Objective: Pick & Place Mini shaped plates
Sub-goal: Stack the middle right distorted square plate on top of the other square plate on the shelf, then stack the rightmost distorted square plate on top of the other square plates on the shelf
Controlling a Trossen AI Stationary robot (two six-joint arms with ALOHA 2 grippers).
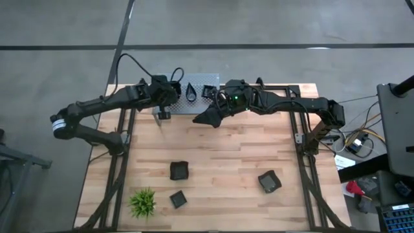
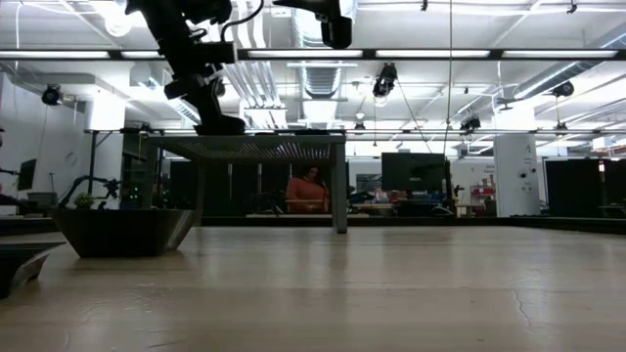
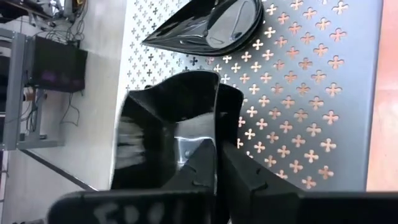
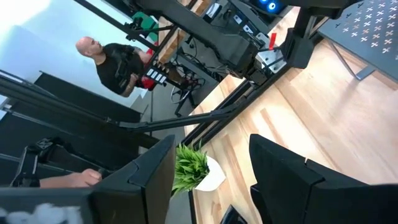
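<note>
A grey perforated rack (image 1: 194,103) stands at the table's far middle. On it lie a black teardrop plate (image 1: 192,92), also in the left wrist view (image 3: 211,25), and a small square plate (image 1: 208,92). My left gripper (image 1: 173,92) is over the rack's left part, shut on another black square plate (image 3: 161,137). My right gripper (image 1: 206,119) hangs open above the table just in front of the rack, with nothing between its fingers (image 4: 280,168). Three more square plates (image 1: 179,170), (image 1: 178,199), (image 1: 270,182) sit flat on the wood. My left gripper (image 3: 219,158) pinches one raised side wall (image 3: 217,118) of the square plate, one finger inside the dish and one outside. The fingers slant down from the table's left. In the low view the plate (image 2: 221,124) sits on the rack's top (image 2: 274,138).
A small spiky green plant in a white pot (image 1: 142,202) stands near the front left. Black frame rails (image 1: 123,168), (image 1: 304,168) run along both table sides. Bare wood (image 1: 226,155) lies between the rack and the loose plates. A person (image 4: 118,65) is in the room beyond.
</note>
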